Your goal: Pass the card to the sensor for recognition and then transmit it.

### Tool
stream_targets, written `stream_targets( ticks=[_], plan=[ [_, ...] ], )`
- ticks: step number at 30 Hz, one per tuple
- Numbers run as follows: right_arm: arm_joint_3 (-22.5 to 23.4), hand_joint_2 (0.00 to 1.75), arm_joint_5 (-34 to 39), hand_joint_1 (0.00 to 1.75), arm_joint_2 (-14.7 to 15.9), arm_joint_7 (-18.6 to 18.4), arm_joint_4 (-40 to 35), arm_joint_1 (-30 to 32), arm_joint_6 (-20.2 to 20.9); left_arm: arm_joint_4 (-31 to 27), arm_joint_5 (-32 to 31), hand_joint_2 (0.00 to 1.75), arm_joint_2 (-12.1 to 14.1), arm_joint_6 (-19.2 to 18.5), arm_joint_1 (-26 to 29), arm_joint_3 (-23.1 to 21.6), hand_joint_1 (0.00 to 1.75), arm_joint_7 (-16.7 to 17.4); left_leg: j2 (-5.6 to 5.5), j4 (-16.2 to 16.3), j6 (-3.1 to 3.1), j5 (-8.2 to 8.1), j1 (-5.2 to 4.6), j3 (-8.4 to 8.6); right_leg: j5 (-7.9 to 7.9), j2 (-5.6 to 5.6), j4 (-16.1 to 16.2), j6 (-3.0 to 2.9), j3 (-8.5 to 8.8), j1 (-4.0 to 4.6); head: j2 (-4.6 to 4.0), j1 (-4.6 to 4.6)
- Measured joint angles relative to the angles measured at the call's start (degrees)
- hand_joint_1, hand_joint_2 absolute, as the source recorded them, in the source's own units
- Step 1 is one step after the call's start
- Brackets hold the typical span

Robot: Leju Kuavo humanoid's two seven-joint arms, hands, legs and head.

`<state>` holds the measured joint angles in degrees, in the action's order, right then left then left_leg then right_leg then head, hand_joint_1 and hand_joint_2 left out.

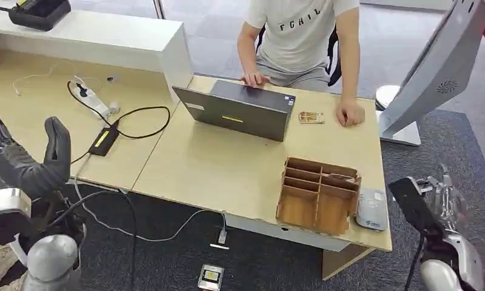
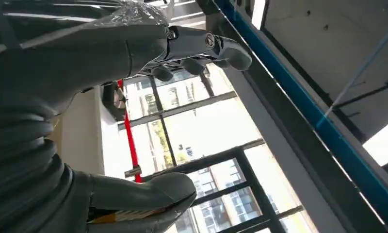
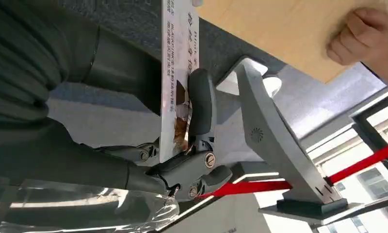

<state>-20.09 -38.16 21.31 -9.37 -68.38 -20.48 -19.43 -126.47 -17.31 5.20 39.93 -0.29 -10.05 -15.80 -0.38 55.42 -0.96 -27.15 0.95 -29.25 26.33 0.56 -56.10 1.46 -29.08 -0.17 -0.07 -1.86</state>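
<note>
my right hand (image 3: 182, 160) pinched the card (image 3: 177, 73) beside the desk (image 1: 240, 170), print too blurred to read, left hand (image 2: 134, 111) raised, fingers apart, holding nothing, sensor (image 1: 371, 209) near the organizer (image 1: 317, 195)

Pale wood bench (image 1: 228, 170); brown divider box (image 1: 317, 195) at 5 o'clock; dark grey laptop (image 1: 237, 109) with a yellow stripe; white card (image 3: 178, 58) printed in black; dark grey fingers (image 3: 201, 104).
</note>
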Motion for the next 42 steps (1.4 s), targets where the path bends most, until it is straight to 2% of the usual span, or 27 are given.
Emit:
stream_targets(
  ticks=[5,9,18,23,32,42],
  plan=[
    [-1.60,1.75,1.11,1.75,-3.41,1.64,7.37,-1.18,-2.27,-1.17,-1.55,1.75,0.09,0.00,-1.84,-0.37,0.00,0.00,0.00,0.00,-0.01,0.01,0.00,0.01,0.00,0.00,-0.02,0.00,-0.01,0.00,0.00,0.00],
    [-2.64,1.75,0.41,1.75,-5.53,1.53,13.57,-3.29,-3.36,-2.19,-2.67,1.75,0.88,-0.02,-2.78,-0.77,0.00,0.81,0.02,0.01,-0.02,0.02,0.00,0.01,0.00,0.00,-0.03,-0.01,-0.02,0.00,0.00,0.04],
    [-3.85,1.75,-3.85,1.75,-7.21,-0.97,24.70,-7.61,-3.34,-3.43,-4.61,1.75,1.35,-0.02,-5.11,-3.04,0.00,0.48,0.01,0.02,-0.02,0.02,-0.01,0.02,0.00,0.01,-0.02,0.00,-0.03,-0.02,0.00,0.02],
    [-3.98,1.75,-4.70,1.75,-7.28,-2.67,29.31,-9.11,-4.76,-4.26,-5.29,1.75,1.36,-0.02,-5.09,-3.32,0.00,0.92,0.04,0.03,-0.02,0.01,-0.01,0.05,0.00,0.02,0.00,0.00,-0.02,-0.02,0.00,0.02],
    [-3.93,1.75,-5.55,1.75,-6.31,-3.00,33.35,-9.70,-6.12,-5.11,-5.38,1.75,1.36,-0.02,-4.95,-3.34,0.00,1.03,0.04,0.04,-0.02,0.02,-0.01,0.10,-0.01,0.02,0.00,0.00,0.05,-0.02,0.00,0.02],
    [-3.50,1.75,-5.77,1.75,-6.75,1.00,32.24,-10.78,-7.91,-5.09,-3.67,1.75,1.29,-0.02,-5.03,-3.85,0.00,-0.20,0.04,0.04,-0.02,0.02,-0.01,0.10,-0.01,0.02,-0.03,0.00,0.06,-0.02,0.00,0.02]
  ],
)
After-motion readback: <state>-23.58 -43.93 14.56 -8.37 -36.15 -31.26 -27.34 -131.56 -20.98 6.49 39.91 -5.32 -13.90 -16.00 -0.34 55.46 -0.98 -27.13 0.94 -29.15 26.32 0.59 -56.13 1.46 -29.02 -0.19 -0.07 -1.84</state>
